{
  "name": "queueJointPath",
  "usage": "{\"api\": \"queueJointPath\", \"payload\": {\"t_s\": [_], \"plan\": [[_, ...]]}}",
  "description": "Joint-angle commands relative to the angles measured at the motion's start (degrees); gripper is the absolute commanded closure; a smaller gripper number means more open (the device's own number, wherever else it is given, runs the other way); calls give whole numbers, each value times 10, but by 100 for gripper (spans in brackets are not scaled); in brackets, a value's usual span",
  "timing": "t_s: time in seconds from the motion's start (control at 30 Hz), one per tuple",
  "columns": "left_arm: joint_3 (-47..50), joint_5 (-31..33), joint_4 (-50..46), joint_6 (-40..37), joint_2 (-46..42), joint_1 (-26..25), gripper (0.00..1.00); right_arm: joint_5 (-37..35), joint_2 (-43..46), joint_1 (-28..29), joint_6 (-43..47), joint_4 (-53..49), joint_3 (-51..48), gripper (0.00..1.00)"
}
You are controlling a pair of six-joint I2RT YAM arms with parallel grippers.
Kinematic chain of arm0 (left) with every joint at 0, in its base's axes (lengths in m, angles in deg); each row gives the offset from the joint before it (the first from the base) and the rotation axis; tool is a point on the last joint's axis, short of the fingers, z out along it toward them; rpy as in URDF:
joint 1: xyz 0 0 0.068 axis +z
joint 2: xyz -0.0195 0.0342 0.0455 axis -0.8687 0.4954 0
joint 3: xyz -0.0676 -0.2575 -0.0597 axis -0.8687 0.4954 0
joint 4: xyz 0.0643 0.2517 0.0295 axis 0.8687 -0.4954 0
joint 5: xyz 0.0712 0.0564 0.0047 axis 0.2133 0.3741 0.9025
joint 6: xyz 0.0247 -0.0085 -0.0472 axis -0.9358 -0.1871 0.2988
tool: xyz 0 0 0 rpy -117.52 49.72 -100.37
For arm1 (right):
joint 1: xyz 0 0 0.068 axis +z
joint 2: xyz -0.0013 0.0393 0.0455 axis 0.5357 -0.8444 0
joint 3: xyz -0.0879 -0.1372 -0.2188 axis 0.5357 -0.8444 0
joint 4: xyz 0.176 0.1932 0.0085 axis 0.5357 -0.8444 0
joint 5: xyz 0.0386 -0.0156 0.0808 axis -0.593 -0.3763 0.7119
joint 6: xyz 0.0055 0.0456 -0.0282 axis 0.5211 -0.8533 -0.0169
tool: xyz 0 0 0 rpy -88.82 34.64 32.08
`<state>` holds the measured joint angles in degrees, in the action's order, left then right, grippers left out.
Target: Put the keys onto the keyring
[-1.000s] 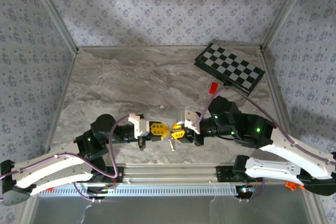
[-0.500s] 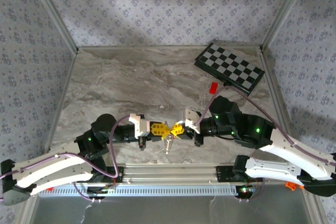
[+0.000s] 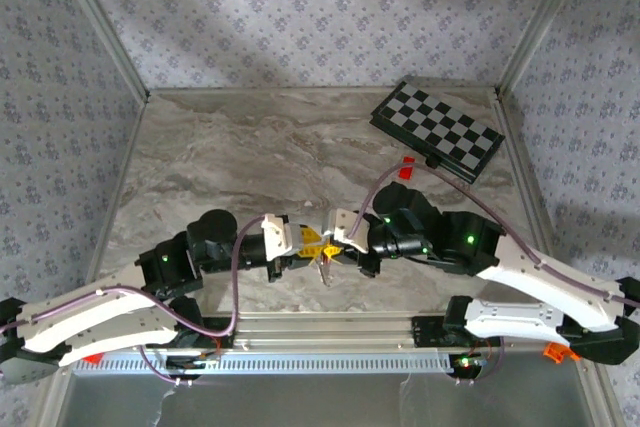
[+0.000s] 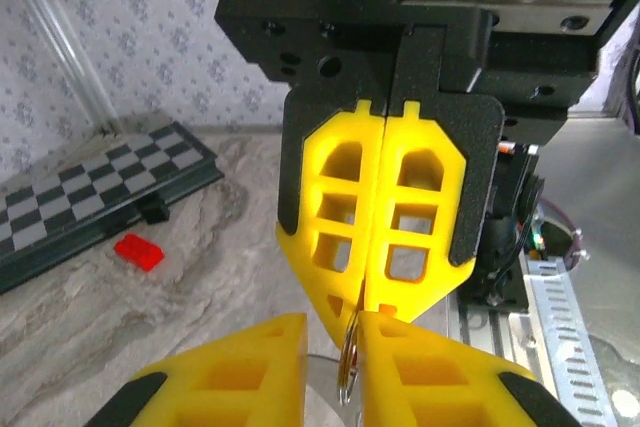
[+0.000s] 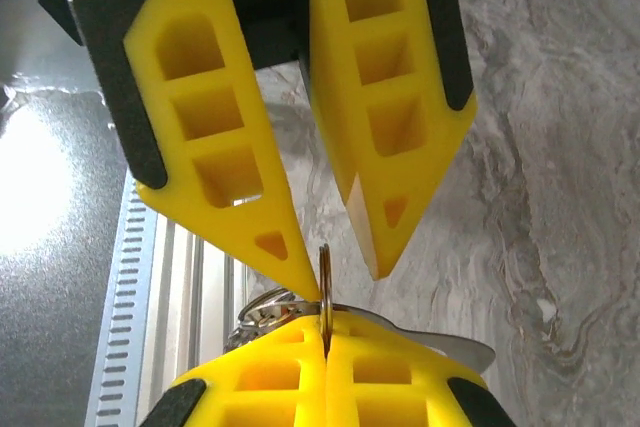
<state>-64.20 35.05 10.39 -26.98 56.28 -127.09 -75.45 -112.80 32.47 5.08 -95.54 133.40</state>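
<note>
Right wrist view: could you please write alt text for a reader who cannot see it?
The right tool, shut at the bottom edge, pinches a thin keyring standing on edge, with silver keys beside it. Above, the left tool holds its yellow fingers apart on either side of the ring's top, over a marbled table.

From my station I see the grey marble-patterned table [image 3: 250,147] carrying a folded black-and-white chessboard [image 3: 437,131] at its far right corner (set askew to the table's edges) and a small red block [image 3: 407,166] just beside the board's near edge, both flat on the surface.
</note>
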Motion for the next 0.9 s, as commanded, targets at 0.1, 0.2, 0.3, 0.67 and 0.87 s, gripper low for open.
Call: {"api": "queueJointPath", "payload": {"t_s": [0.1,0.2,0.3,0.67,0.87], "plan": [[-19,11,-34,-23,2,-4,81,3,-4,5,9,-22,32,100],[-19,3,-37,-25,4,-4,84,9,-7,5,9,-24,44,100],[-17,-12,-31,-26,6,-4,87,14,-13,5,6,-21,45,100],[-16,-27,-18,-28,12,-4,89,21,-26,9,8,-24,45,100],[-15,-30,-14,-26,13,-4,100,16,-32,13,10,-32,46,100]]}}
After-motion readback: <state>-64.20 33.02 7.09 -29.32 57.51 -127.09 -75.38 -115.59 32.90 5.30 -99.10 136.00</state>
